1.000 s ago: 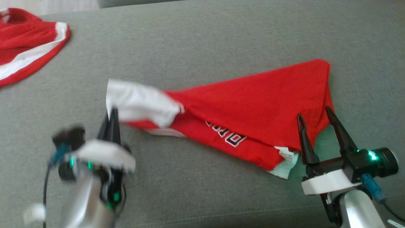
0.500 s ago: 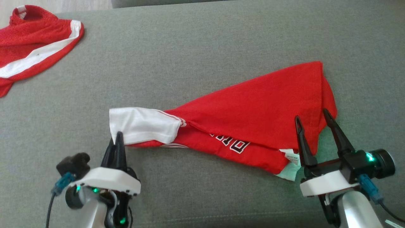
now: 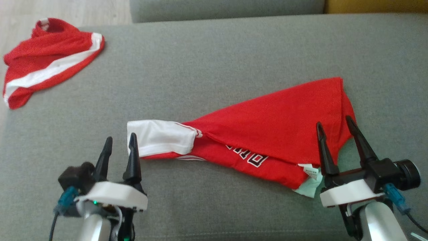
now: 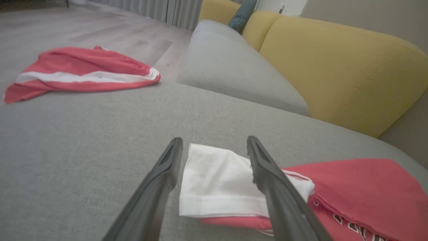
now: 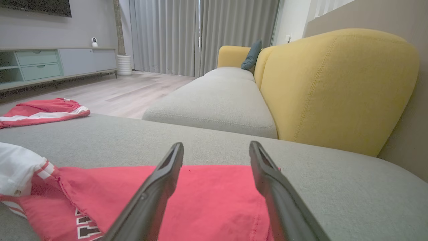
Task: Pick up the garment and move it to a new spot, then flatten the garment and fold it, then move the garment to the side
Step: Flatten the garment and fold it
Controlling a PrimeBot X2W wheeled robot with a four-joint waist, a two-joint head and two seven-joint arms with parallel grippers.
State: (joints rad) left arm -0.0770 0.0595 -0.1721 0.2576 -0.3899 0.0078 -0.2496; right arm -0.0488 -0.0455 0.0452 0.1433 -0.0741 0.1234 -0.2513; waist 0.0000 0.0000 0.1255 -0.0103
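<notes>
The garment (image 3: 267, 134), a red jersey with a white sleeve (image 3: 160, 137) and black-and-white lettering, lies crumpled across the grey couch seat (image 3: 214, 60). My left gripper (image 3: 120, 138) stands open just left of the white sleeve's end. In the left wrist view its fingers (image 4: 214, 140) straddle the sleeve (image 4: 214, 180) without pinching it. My right gripper (image 3: 333, 121) is open at the garment's right lower edge, near a small white label (image 3: 311, 170). The right wrist view has red cloth (image 5: 207, 201) lying beneath that gripper's spread fingers (image 5: 216, 144).
Another red cloth with a white stripe (image 3: 50, 63) lies at the seat's far left corner. A yellow backrest (image 5: 334, 87) rises on the right in the wrist views, with a second grey seat (image 5: 214, 100) beyond and wooden floor (image 5: 117, 90) past the couch edge.
My left gripper has opened and let go of the white sleeve, which now rests on the seat. The head camera has shifted. The right gripper has stayed open at the hem.
</notes>
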